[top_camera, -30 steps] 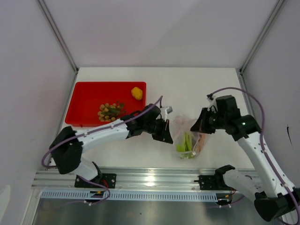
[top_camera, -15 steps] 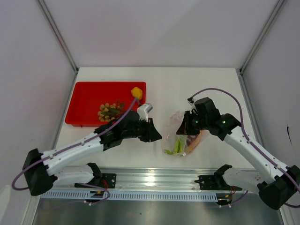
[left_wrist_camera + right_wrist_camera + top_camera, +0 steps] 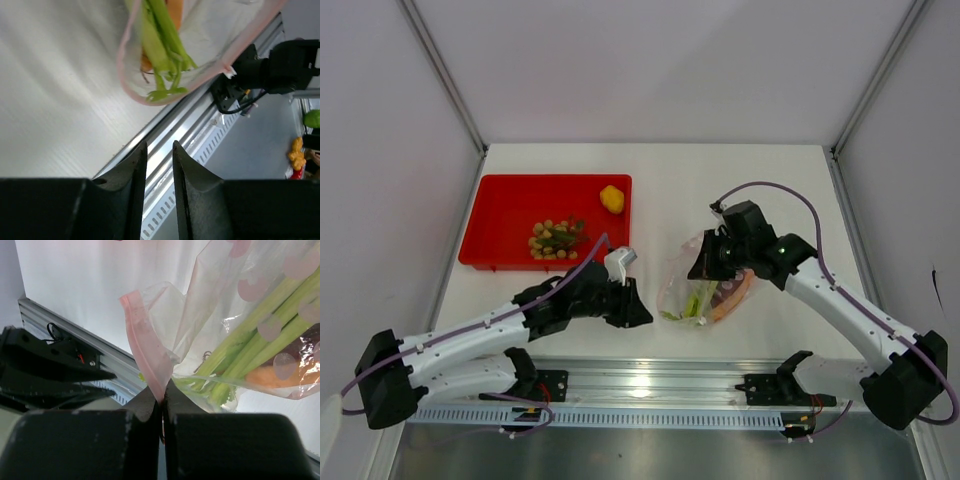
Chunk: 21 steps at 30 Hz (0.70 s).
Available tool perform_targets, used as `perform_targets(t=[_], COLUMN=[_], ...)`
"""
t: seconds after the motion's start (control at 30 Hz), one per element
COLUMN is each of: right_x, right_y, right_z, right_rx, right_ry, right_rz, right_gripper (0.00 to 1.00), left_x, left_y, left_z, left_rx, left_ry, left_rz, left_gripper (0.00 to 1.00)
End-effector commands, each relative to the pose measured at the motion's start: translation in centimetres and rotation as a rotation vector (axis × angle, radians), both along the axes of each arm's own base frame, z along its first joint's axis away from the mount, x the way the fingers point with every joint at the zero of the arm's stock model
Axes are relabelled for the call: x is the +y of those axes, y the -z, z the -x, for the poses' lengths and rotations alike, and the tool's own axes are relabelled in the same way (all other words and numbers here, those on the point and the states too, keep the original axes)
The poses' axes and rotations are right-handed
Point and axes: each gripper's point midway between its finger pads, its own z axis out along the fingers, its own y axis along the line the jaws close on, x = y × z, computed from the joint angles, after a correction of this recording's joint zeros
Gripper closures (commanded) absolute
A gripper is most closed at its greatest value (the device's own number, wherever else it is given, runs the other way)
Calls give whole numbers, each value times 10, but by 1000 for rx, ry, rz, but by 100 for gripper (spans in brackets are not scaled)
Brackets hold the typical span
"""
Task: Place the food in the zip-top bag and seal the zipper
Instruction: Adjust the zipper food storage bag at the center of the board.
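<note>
At the left we saw the red tray [image 3: 505,210], holding the bunch of tan round berries [image 3: 554,239] near its middle and the small yellow fruit [image 3: 612,199] in its far right corner. Right of it, the left gripper [image 3: 640,305] hung over bare table, its jaws a narrow slit apart with nothing between them. Further right, the zip-top bag [image 3: 692,285] sat near the table's front edge. It held green-white stalks [image 3: 698,300], an orange piece [image 3: 732,297] and a purple-brown lump [image 3: 726,288] that the film partly veiled. The right gripper [image 3: 161,390] had its jaws pressed together on the zipper [image 3: 145,345], the pink strip along the bag's mouth.

The table [image 3: 740,180] was white and walled by pale panels [image 3: 650,70], with a ribbed aluminium rail [image 3: 650,378] along its near edge. The bag was clear, crinkled film with faint pink dots.
</note>
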Motion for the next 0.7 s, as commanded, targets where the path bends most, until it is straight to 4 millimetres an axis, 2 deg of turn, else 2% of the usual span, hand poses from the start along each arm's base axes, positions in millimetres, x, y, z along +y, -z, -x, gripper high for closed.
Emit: perform_targets(t=[0.0,0.1,0.23,0.4,0.47,0.57,0.6,0.67], right_x=[8,11,13,13,13,14,14,14], right_y=[-27,-29,-29,-30,-30,-31,-32,-33], right_z=[-5,-2,3,6,7,9,9,10], right_rx=[-71,-70,-71,-75,-75,-76,-78,-78], right_ry=[12,7,3,3,1,0,1,-4], right_rz=[-65,-74,-69,-70,-71,-74,-76,-76], right_gripper=[100,100,100,100,100,100,100,100], left_x=[-30,-39,-48,-45,-42,-40,-40,-43], left_y=[-32,-25,-24,-24,-30,-32,-29,-31], left_z=[10,12,15,7,5,0,1,0], left_rx=[-61,-43,-41,-74,-102,-119,-112,-105], left_ry=[110,99,86,31,17,7,6,11], left_rz=[115,103,113,70,81,62,45,45], left_gripper=[71,70,68,68,67,56,49,44])
